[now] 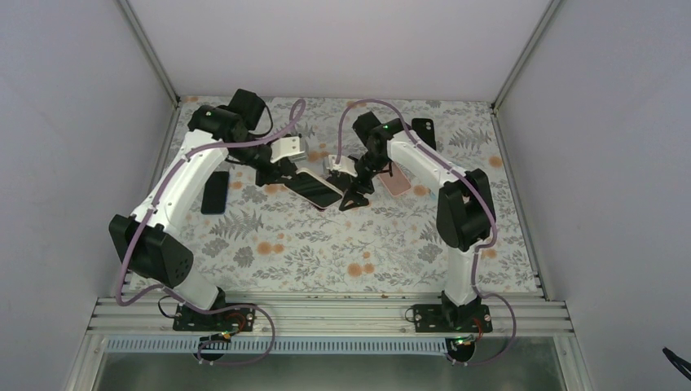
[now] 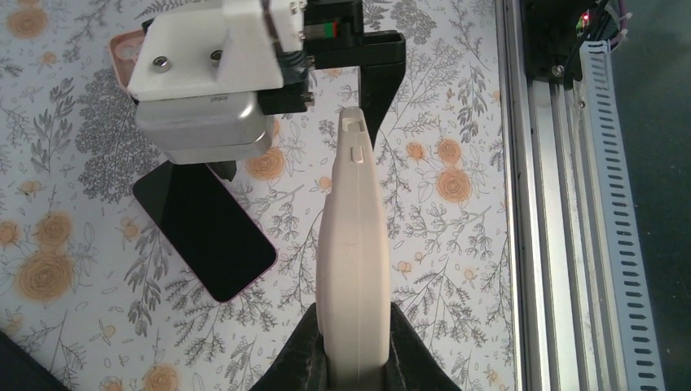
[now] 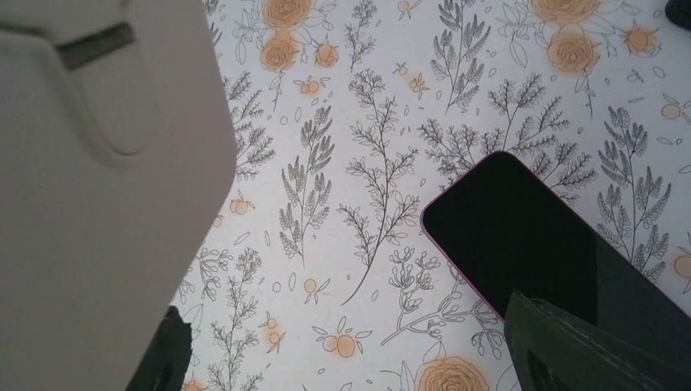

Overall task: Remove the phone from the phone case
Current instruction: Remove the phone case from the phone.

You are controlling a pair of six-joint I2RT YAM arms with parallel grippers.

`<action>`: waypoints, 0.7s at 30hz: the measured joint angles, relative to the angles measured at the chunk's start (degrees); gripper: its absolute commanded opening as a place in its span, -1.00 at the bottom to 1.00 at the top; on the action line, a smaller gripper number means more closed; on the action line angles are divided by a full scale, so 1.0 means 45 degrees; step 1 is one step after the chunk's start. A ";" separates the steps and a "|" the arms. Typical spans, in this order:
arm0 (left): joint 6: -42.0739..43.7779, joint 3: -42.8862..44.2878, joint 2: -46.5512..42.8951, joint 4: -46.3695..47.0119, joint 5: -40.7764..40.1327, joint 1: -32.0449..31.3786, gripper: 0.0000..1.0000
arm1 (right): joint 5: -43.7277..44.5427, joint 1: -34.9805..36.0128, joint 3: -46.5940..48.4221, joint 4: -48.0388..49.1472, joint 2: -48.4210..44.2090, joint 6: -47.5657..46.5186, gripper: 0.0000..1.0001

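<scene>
My left gripper (image 2: 354,326) is shut on the lower end of a cream phone case (image 2: 352,244), held edge-on above the table. The same case fills the upper left of the right wrist view (image 3: 90,204). A black-screened phone (image 2: 204,236) with a pink rim lies flat on the flowered cloth beside it, not the one in the case; it also shows in the top view (image 1: 314,189) and the right wrist view (image 3: 538,236). My right gripper (image 3: 358,342) is open and empty, its right finger over the phone's edge. In the top view the left gripper (image 1: 281,173) and right gripper (image 1: 354,195) face each other across the phone.
A pink case (image 1: 397,183) lies under the right arm and shows in the left wrist view (image 2: 122,57). A dark phone (image 1: 214,192) lies at the left, a black case (image 1: 424,130) at the back right. The aluminium rail (image 2: 554,204) runs along the near edge.
</scene>
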 measured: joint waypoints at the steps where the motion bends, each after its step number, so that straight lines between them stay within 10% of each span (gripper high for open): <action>1: -0.0010 0.0000 -0.0010 -0.0010 -0.0005 -0.0068 -0.95 | 0.0000 -0.0019 0.0029 -0.0005 0.0053 0.0000 0.96; 21: -0.0461 -0.0160 -0.0204 0.0622 -0.0743 -0.0729 -0.95 | 0.1010 -0.0223 0.0801 0.0019 0.0593 0.0797 0.95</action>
